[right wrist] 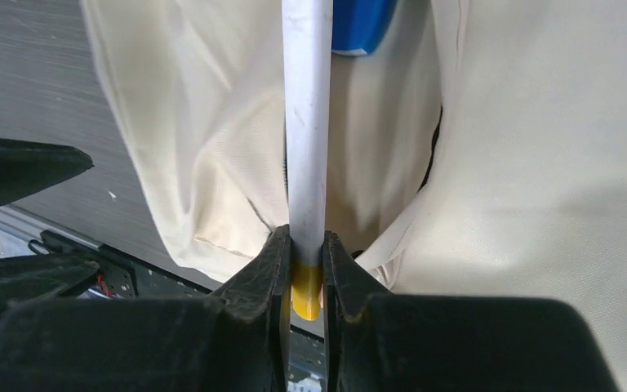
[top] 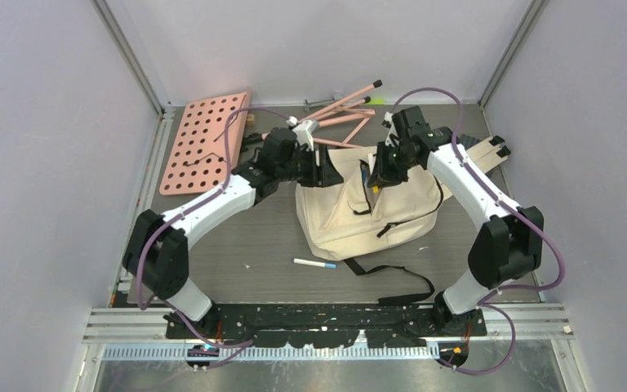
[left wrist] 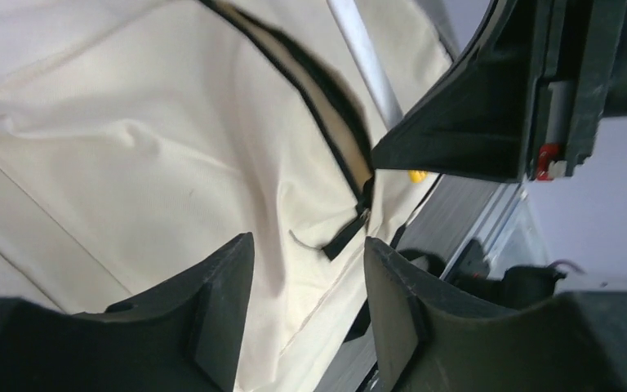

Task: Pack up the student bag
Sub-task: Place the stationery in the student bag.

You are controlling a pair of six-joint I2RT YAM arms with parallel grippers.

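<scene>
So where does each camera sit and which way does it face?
Top external: above and behind, looking down at the table; both arms show.
Left wrist: rides that wrist, facing the student bag; open left end effector shows.
Right wrist: rides that wrist, facing the bag's opening; right end effector grips a white marker.
Shared: both wrist views show bag and marker.

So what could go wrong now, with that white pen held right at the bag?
The right gripper pinches the white pen only at its yellow tip, so it could swivel or slip. The left gripper is open, holding nothing, so the soft opening of the student bag may sag and block the pen. Both grippers sit close together and might bump.
</scene>
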